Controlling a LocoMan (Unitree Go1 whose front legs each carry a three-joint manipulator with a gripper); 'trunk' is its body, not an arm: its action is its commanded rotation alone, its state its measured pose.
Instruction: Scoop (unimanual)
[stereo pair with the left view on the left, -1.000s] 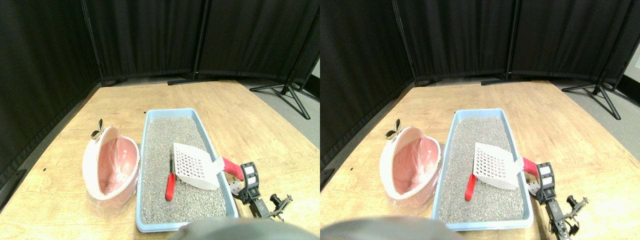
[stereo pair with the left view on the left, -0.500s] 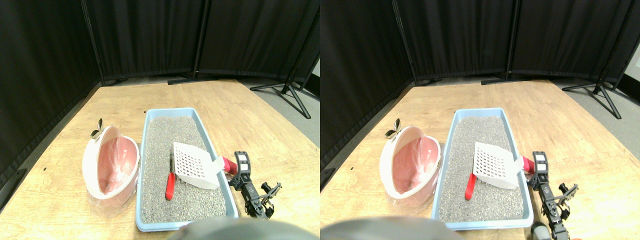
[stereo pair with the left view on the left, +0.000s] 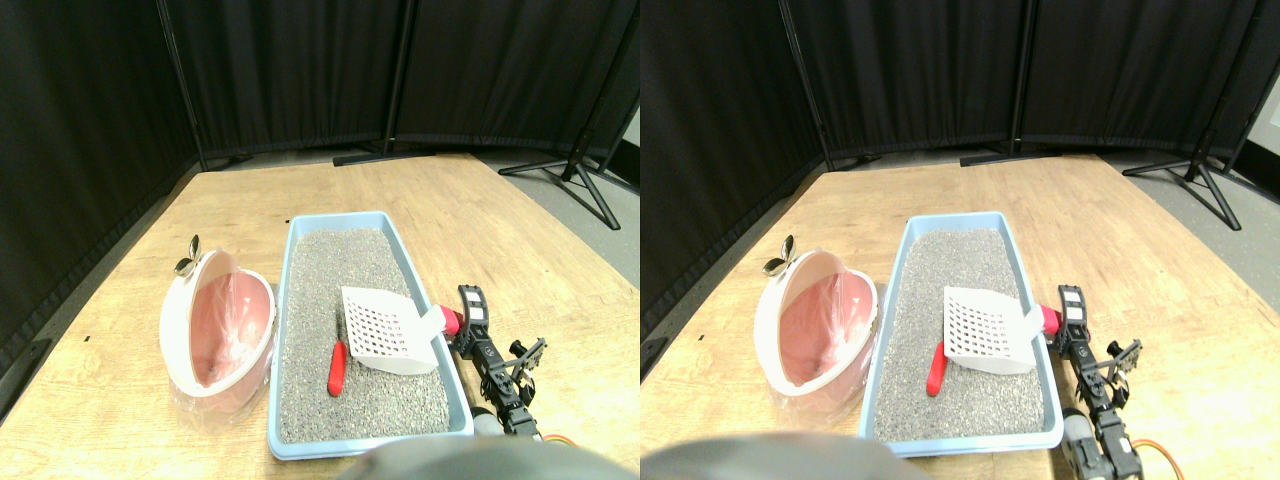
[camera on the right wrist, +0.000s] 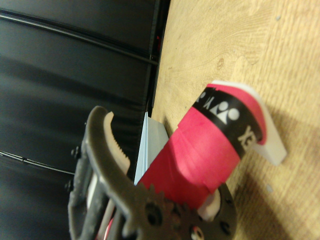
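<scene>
One red-wrapped handle (camera on the right wrist: 207, 155) of the white scoop (stereo pair with the left view on the left: 385, 330) right against the right gripper (stereo pair with the left view on the left: 467, 318) — long axis pointing out over the litter tray (stereo pair with the left view on the left: 300, 230) rim. Cannot tell whether jaws have closed on it.

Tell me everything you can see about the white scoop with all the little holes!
The scoop looks like white plastic, with a flat blade full of small square holes. Its thick handle is wrapped in red tape with a black band, and its white end sticks out. The blade lies tilted on the grey litter inside the blue tray, the handle reaching over the tray's right rim. The right gripper is at the handle.
</scene>
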